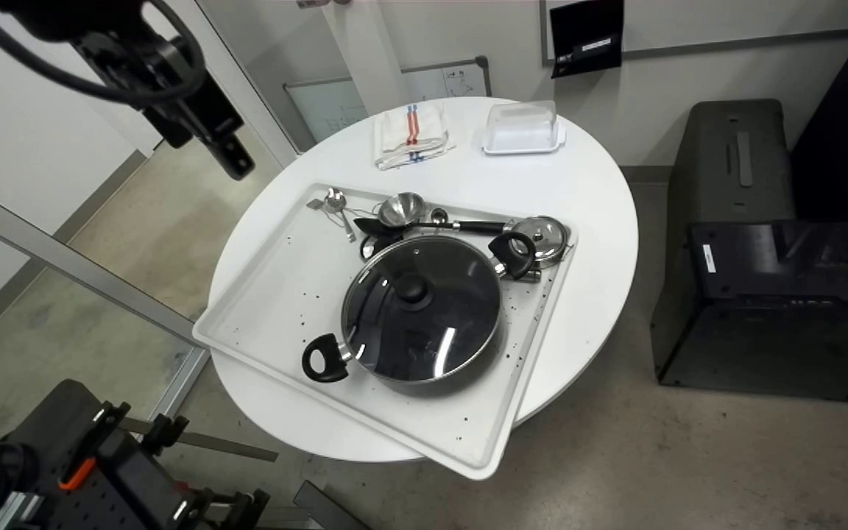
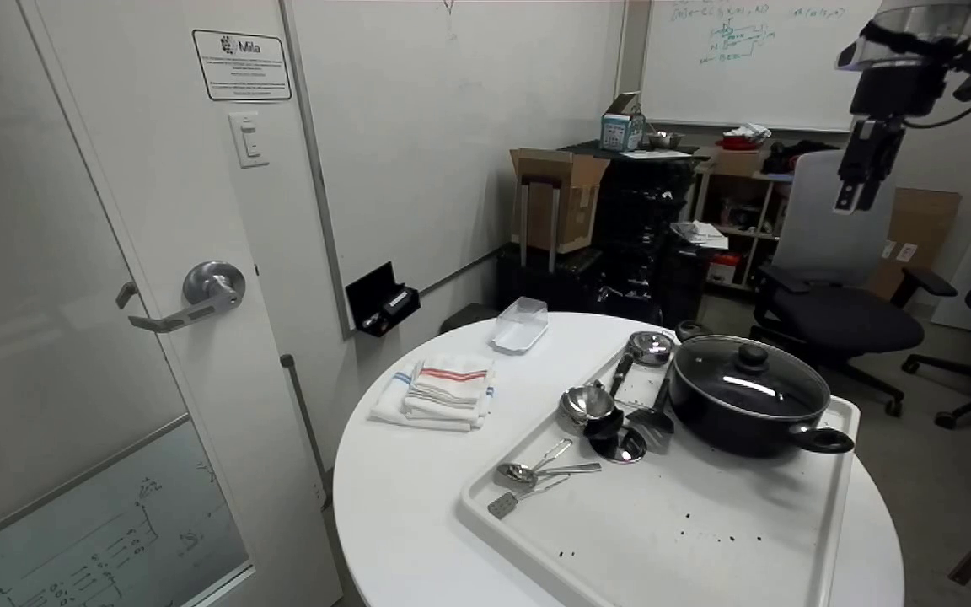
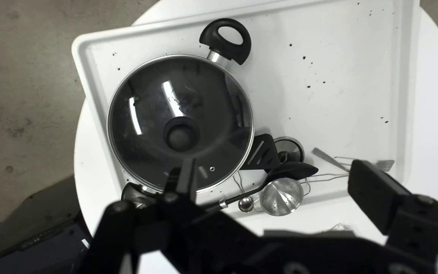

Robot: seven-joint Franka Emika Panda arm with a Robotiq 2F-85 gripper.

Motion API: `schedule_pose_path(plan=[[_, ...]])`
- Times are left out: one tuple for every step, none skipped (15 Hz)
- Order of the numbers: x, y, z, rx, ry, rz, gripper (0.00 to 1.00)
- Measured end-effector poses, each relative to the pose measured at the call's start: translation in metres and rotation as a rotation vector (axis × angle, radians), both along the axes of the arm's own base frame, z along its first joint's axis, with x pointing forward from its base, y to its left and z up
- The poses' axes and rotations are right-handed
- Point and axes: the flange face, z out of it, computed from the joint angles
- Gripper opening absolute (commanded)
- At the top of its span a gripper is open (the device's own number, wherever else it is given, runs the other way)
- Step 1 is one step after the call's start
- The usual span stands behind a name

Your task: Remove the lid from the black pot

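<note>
Left to right in an exterior view: folded towels (image 2: 439, 392); metal utensils (image 2: 587, 406) on the white tray (image 2: 637, 531); then the black pot (image 2: 726, 430), same tray, lid (image 2: 726, 384) seated on it, dark knob (image 2: 753, 357) uppermost. Farthest right and high, well apart from the lid, hangs the gripper (image 3: 272, 166); in the wrist view its fingers (image 3: 373, 194) stand wide apart, holding nothing. Judgement: approach step, lid not yet gripped. Next move probably calls for centring over the knob, descending with fingers straddling it, closing, then lifting straight up, lid kept level.
</note>
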Motion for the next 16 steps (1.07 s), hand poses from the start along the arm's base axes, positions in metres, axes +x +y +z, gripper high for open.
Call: schedule_pose_path(plan=[[0.004,-0.003,-0.011,-0.006,-0.001,-0.008,1.0],[0.007,-0.007,-0.022,-0.01,-0.002,-0.017,1.0],[0.011,-0.01,-0.033,-0.012,-0.002,-0.027,1.0],[0.014,-0.014,-0.045,-0.016,-0.006,-0.038,1.0],[0.017,-0.018,-0.056,-0.022,-0.012,-0.049,1.0],[0.02,-0.021,-0.066,-0.028,-0.021,-0.06,1.0],[0.023,-0.025,-0.077,-0.033,-0.033,-0.072,1.0],[0.025,-0.028,-0.086,-0.039,-0.046,-0.083,1.0],[0.028,-0.032,-0.094,-0.045,-0.057,-0.094,1.0],[0.03,-0.035,-0.103,-0.051,-0.067,-0.103,1.0],[0.032,-0.037,-0.111,-0.06,-0.077,-0.111,1.0],[0.034,-0.04,-0.119,-0.068,-0.085,-0.12,1.0],[0.036,-0.042,-0.128,-0.075,-0.088,-0.13,1.0],[0.037,-0.044,-0.136,-0.079,-0.087,-0.139,1.0],[0.038,-0.045,-0.143,-0.082,-0.084,-0.149,1.0],[0.039,-0.046,-0.15,-0.085,-0.08,-0.158,1.0]])
